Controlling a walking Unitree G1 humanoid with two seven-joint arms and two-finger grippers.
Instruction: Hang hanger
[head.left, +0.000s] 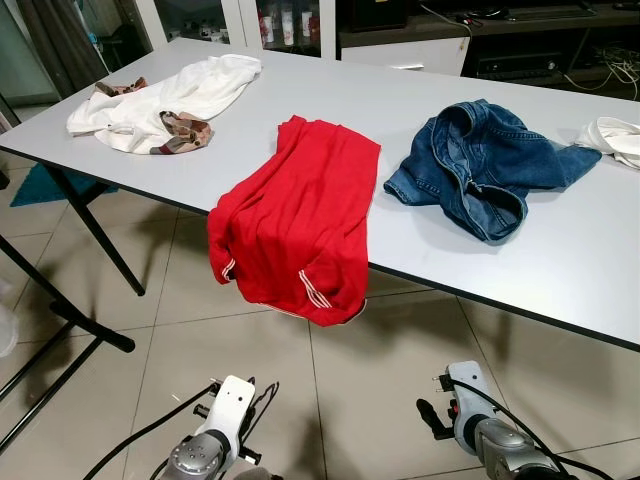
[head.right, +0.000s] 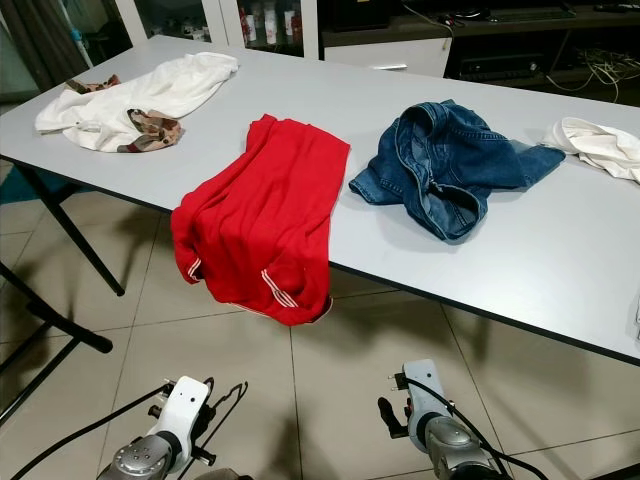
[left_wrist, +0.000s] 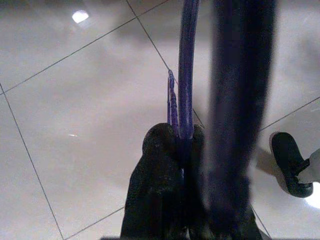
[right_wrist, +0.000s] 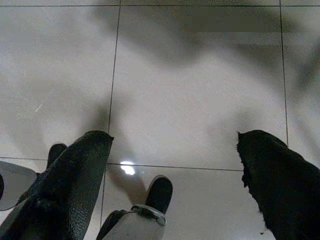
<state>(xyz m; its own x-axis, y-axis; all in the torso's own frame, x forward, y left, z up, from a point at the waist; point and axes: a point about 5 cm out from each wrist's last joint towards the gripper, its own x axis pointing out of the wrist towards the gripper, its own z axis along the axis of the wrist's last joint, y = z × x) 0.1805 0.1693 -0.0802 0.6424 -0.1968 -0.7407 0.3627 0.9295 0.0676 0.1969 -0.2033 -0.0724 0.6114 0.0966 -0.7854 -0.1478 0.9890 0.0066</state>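
Above the tiled floor (right_wrist: 200, 100), a purple hanger (left_wrist: 184, 75) is clamped in the left claw (left_wrist: 175, 145); the right claw (right_wrist: 175, 160) is held apart. A red shirt (head.left: 295, 220) is draped over the table (head.left: 560, 260) edge.

Head views sharp; wrist views dim, blurred.

Glossy floor tiles (right_wrist: 200, 100); denim jeans (head.left: 480, 165); matt table (head.left: 570, 270).

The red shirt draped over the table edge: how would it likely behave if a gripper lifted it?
The red shirt lies rumpled and hangs over the table edge, so it is probably floppy and would sag from one pinch. Being partly off the edge already, a push might slide it to the floor.
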